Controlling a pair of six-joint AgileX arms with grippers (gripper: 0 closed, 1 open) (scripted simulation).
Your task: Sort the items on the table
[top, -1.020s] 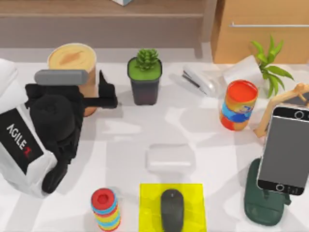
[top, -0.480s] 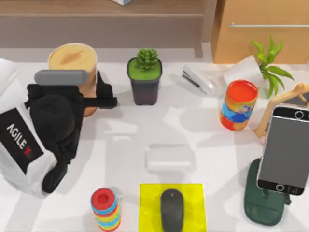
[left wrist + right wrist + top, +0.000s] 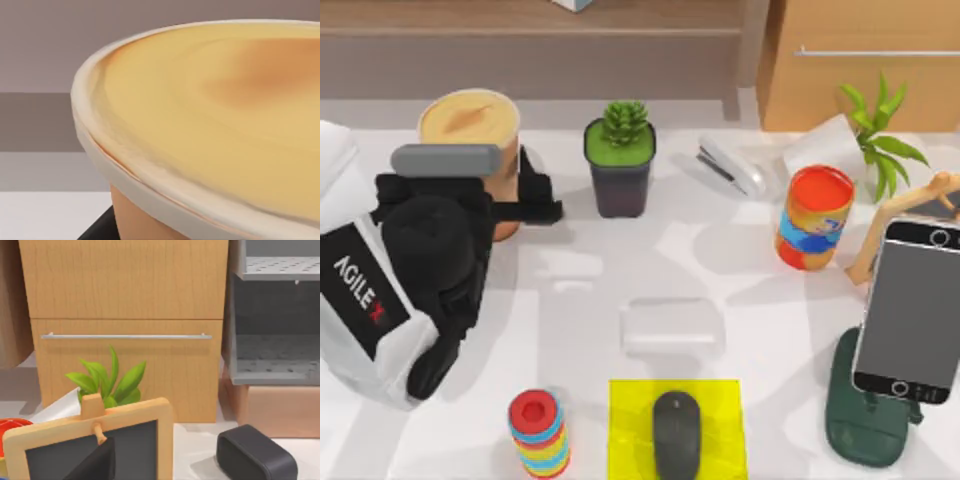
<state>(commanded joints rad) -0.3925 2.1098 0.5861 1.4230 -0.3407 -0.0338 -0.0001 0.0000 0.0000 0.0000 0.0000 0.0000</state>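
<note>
Here we have our left gripper (image 3: 515, 195) at the back left of the table (image 3: 580, 300), right against the tall tan coffee cup (image 3: 472, 140). In the top view one dark finger lies along the cup's right side, and the wrist sits on the near side of the cup, so the cup stands between the fingers, slightly toward the back. The left wrist view looks across the lid's cream rim with a dark finger (image 3: 100, 231) touching the wall below it. We cannot tell whether the jaws are pinching the cup or merely bracketing it. The cup stands upright, its long axis vertical, so we judge that any lift should go straight up. The dark grey mouse (image 3: 677, 433) rests on a yellow mat (image 3: 630, 400) at front centre; the smartphone (image 3: 910, 310) leans on a green stand (image 3: 850, 420) at the right. Our left arm is nearest the cup.
</note>
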